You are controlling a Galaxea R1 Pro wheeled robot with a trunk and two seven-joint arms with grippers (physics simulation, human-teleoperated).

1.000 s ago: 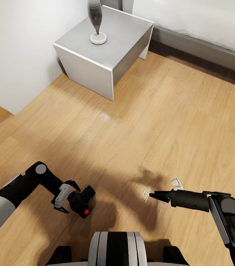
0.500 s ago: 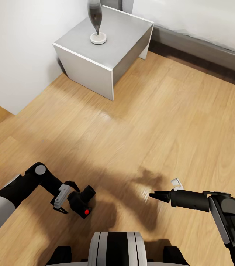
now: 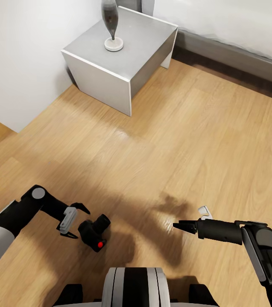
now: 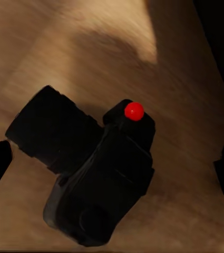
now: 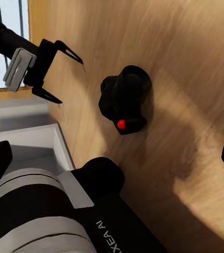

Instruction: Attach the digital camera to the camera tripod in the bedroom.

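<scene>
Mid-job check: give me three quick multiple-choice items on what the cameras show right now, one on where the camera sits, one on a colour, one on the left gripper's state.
1. Where is the digital camera?
A. on the grey side table
B. on the wood floor
C. on the bed

2. What colour is the button on top of the camera?
A. red
B. green
C. white

3. How is the left gripper?
A. shut on the camera
B. shut on nothing
C. open, beside the camera

Answers:
1 B: it lies on the wood floor in front of the robot's base, well short of the side table.
2 A: a bright red dot shows on its top in all three views.
3 C: the fingers are spread with the camera apart from them, clear in the right wrist view.
</scene>
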